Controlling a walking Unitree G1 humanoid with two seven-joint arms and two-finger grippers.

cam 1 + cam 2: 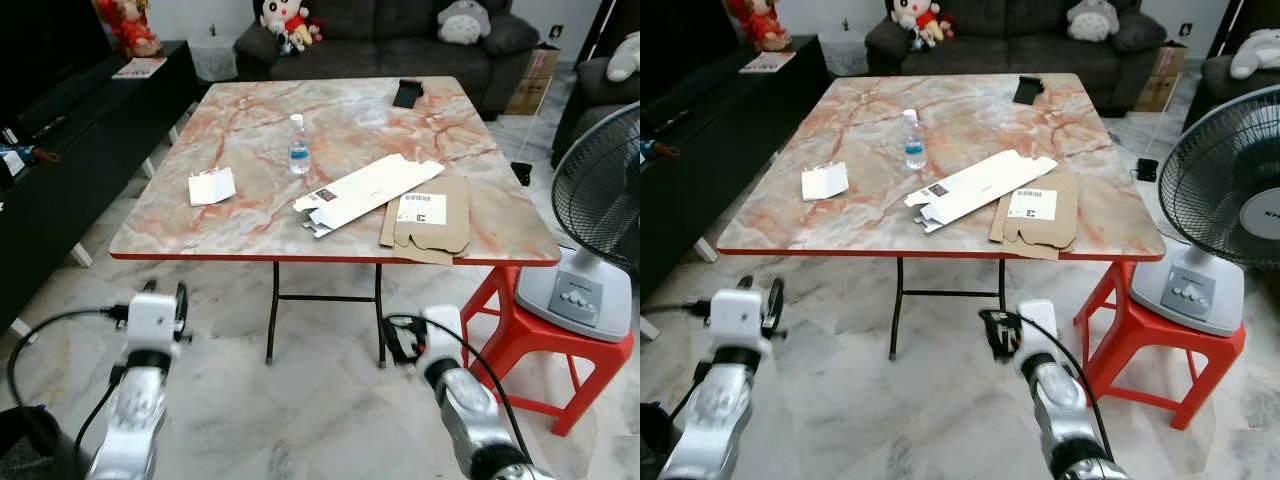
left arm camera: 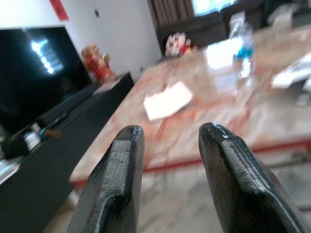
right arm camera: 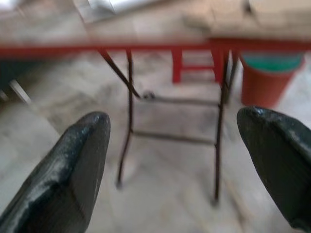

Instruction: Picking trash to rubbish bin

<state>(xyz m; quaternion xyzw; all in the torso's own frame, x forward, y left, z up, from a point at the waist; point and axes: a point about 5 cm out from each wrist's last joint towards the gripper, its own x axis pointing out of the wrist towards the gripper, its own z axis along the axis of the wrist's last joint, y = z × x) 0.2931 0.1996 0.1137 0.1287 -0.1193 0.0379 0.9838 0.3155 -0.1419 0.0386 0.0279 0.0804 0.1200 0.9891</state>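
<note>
Both end effectors [image 2: 167,160] empty, marble table [image 1: 250,215], sofa [image 1: 400,45]

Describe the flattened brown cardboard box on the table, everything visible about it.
The flattened brown cardboard box lies flat at the table's near edge, towards the robot's right, its front flaps slightly overhanging the red rim. It looks like plain kraft cardboard with notched flaps along the front. A white label with a barcode is stuck on top. The long white flattened carton overlaps its left side. Neither gripper touches it.
</note>
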